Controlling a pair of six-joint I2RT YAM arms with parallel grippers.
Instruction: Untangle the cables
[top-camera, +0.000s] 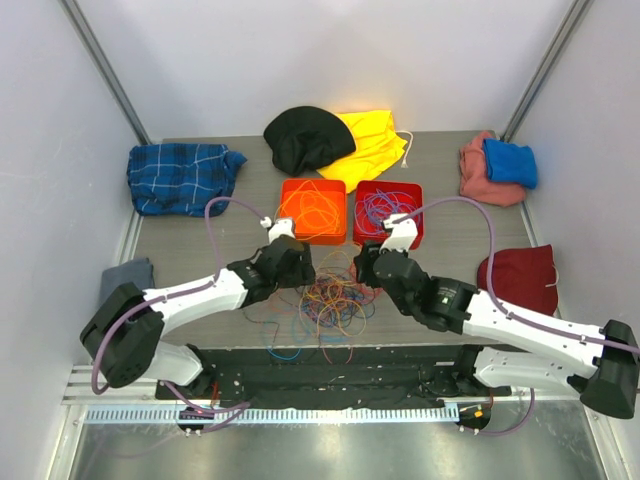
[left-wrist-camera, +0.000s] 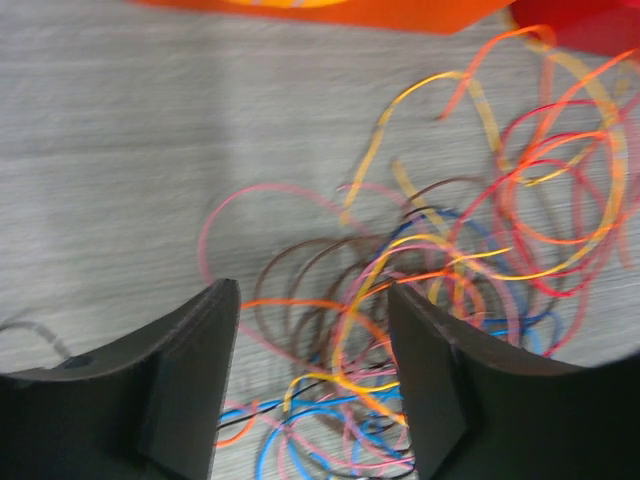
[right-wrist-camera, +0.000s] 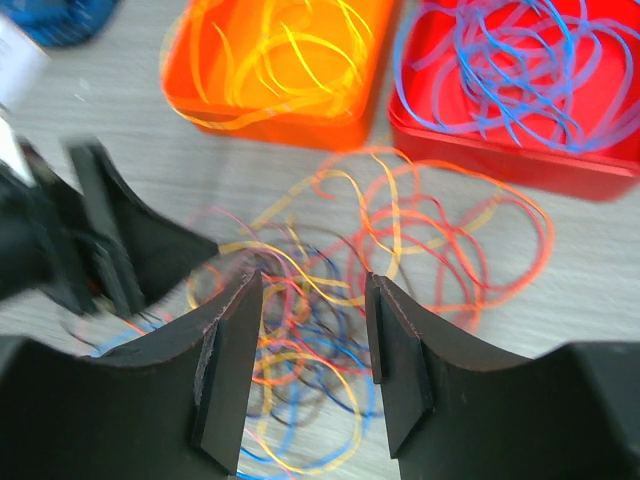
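Note:
A tangle of thin cables in orange, yellow, red, pink, blue and brown lies on the table between my two arms. It shows in the left wrist view and the right wrist view. My left gripper hovers at the tangle's left edge; its jaws stand open with nothing between them. My right gripper hovers at the tangle's right edge, also open and empty. The left gripper's fingers show in the right wrist view.
An orange bin holds yellow and orange cables, a red bin beside it holds blue and purple ones. Cloths lie around: plaid blue, black, yellow, pink and blue, maroon, grey.

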